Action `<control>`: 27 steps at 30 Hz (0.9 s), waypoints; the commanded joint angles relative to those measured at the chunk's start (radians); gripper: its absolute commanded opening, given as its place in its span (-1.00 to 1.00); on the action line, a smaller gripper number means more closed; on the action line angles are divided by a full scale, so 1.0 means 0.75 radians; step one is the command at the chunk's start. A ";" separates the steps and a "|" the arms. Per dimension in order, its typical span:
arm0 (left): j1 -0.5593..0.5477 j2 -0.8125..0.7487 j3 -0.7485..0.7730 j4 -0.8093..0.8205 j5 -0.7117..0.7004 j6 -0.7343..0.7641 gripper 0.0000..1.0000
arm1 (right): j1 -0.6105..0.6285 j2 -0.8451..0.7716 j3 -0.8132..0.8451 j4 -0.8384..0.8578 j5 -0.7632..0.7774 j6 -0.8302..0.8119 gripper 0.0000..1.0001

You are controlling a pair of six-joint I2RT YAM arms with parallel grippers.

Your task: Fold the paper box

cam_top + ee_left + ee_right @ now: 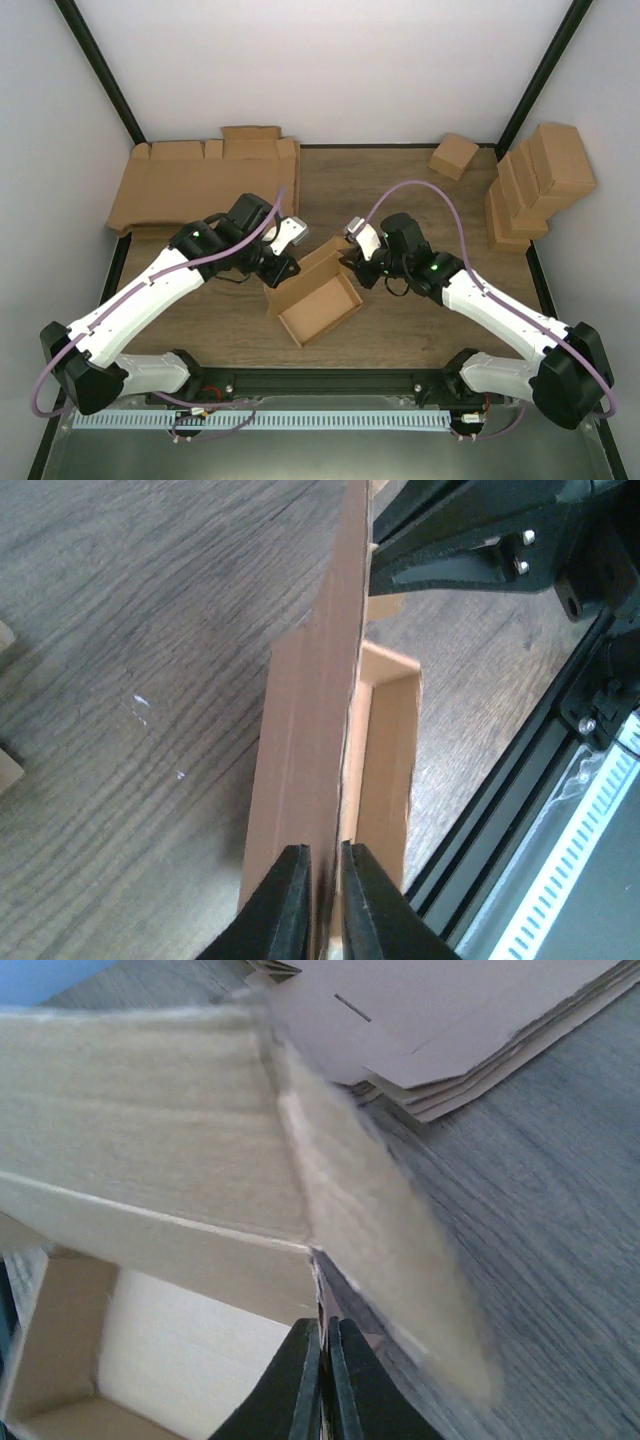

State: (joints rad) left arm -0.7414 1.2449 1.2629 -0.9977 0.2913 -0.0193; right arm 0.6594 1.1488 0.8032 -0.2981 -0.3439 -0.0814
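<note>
Item: paper box (318, 300), a half-formed open tray lying mid-desk (400, 200) between my arms.
My left fingers (300, 870): slightly open around its upright side panel.
My right fingers (310, 1350): nearly pressed together on a thin flap edge at the far corner.
Risks, as I judge them: opposing pulls could tear a crease or drag the tray; my shallow right pinch could slip.
Beyond: flat cardboard sheets (200, 185), far left.
</note>
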 commanded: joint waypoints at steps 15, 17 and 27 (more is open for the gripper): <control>0.002 -0.181 -0.131 0.253 -0.491 -0.443 0.83 | -0.004 -0.050 -0.063 0.202 0.425 0.296 -0.99; 0.004 -0.200 -0.194 0.267 -0.534 -0.483 0.75 | -0.004 -0.034 -0.059 0.206 0.438 0.296 -0.99; 0.049 -0.238 -0.364 0.370 -0.641 -0.512 0.56 | -0.004 0.007 -0.056 0.231 0.366 0.251 -0.99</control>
State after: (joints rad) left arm -0.7212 1.0798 0.9958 -0.7856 -0.1196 -0.3847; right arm 0.6594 1.1435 0.7361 -0.1627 -0.0505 0.1139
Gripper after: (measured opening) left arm 0.738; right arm 0.021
